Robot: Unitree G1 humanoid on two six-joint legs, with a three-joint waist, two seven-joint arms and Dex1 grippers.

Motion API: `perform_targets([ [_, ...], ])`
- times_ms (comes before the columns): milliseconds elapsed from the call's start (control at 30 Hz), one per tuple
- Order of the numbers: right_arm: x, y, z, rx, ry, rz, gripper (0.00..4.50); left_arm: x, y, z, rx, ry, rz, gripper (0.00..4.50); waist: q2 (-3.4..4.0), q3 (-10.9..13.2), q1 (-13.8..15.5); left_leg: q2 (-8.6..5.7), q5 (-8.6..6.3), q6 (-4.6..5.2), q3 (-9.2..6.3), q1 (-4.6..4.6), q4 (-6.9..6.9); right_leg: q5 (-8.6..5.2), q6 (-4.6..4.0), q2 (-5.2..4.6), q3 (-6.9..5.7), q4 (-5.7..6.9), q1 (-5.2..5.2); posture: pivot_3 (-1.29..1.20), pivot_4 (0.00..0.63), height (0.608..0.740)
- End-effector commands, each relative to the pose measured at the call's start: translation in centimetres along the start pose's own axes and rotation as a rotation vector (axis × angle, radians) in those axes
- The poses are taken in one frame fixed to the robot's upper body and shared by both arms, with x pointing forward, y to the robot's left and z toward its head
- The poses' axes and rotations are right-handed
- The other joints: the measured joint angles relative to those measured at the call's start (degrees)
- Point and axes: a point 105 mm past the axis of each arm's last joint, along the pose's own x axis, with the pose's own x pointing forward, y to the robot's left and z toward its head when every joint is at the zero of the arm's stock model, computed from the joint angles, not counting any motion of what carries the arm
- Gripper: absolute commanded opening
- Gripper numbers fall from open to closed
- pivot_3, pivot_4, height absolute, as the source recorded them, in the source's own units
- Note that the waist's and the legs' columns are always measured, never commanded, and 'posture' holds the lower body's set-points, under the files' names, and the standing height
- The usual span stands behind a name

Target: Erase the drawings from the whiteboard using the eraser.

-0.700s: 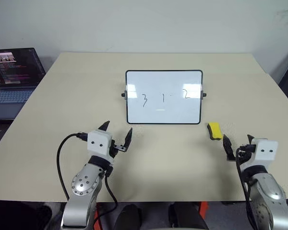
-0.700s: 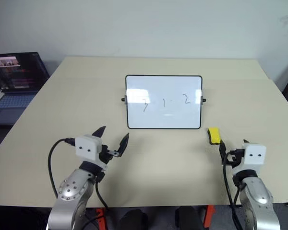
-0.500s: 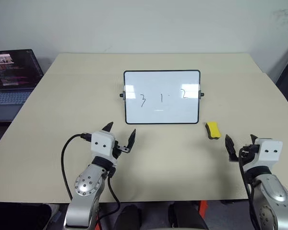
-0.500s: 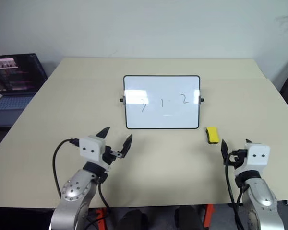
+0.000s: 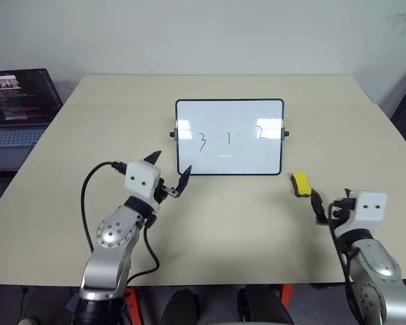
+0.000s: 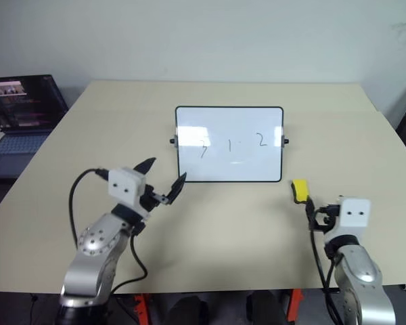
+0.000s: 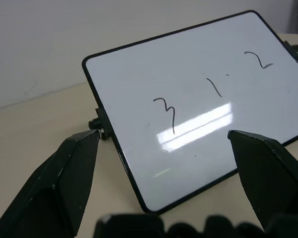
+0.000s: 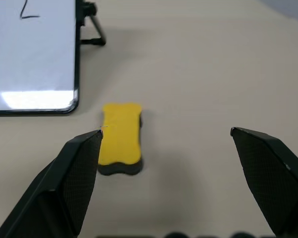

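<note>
The whiteboard (image 5: 230,161) stands tilted back on the middle of the table, black-framed, with the drawings on it: a 3 (image 5: 202,141), a 1 (image 5: 229,139) and a 2 (image 5: 261,131). The yellow eraser (image 5: 300,184) lies flat on the table just off the board's lower right corner. My left gripper (image 5: 170,169) is open, close in front of the board's lower left corner, and faces the 3 (image 7: 167,115) in the left wrist view. My right gripper (image 5: 333,202) is open and empty, a short way behind the eraser (image 8: 120,139), which lies nearer its left finger (image 8: 77,171).
An open dark laptop (image 5: 20,108) sits at the far left, off the beige table (image 5: 243,237). The board's small black side knobs (image 5: 173,135) stick out on either side. Bare table surface lies between the two arms.
My left gripper has moved forward toward the whiteboard's lower left corner. The right gripper has barely shifted. Board and eraser have stayed where they were.
</note>
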Motion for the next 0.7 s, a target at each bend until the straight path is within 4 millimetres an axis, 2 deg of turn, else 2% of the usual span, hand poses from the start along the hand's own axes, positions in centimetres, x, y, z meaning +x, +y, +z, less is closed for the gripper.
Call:
perform_targets([
  [33, 0.0, 0.2, 1.4, -0.015, -0.001, -0.014, 4.47, 1.5, -1.0, 0.5, -0.072, -0.005, -0.124, 4.5, 0.0, 0.0, -0.02, 0.0, 0.0, 0.0, -0.01, -0.01, -0.01, 0.0, -0.01, 0.0, -0.01, -0.01, -0.01, 0.0, 0.15, 0.74],
  [167, 0.7, 0.0, 0.9, -0.059, 0.064, -0.014, 4.47, 3.7, -2.9, 1.5, -0.107, -0.008, -0.332, 4.5, -0.03, 0.02, 0.05, -0.01, 0.0, 0.0, -0.07, -0.09, -0.01, 0.01, -0.02, 0.01, -0.07, -0.04, -0.04, 0.0, 0.15, 0.74],
  [300, 1.4, 0.5, 1.7, -0.053, 0.057, -0.023, 4.47, 3.8, -3.2, 2.6, -0.128, -0.001, -0.481, 4.5, 0.01, 0.04, -0.43, 0.01, 0.0, 0.0, -0.04, -0.08, -0.04, 0.0, -0.01, 0.02, -0.04, -0.04, -0.07, 0.0, 0.15, 0.74],
  [533, 2.2, 0.8, 2.9, 0.002, 0.048, -0.054, 4.47, 1.6, -3.6, 3.3, -0.142, 0.09, -0.735, 4.5, 0.04, 0.08, -0.4, 0.12, 0.0, -0.01, -0.05, -0.08, -0.06, -0.01, -0.04, 0.16, -0.02, 0.04, -0.15, 0.0, 0.15, 0.74],
  [700, 2.7, 1.8, 3.5, 0.063, 0.071, -0.044, 4.47, 0.0, -3.6, 3.2, -0.15, 0.163, -0.823, 4.5, 0.06, 0.12, -0.32, 0.09, 0.0, -0.01, -0.05, -0.11, -0.06, -0.01, -0.04, 0.13, -0.01, 0.02, -0.18, 0.0, 0.15, 0.74],
])
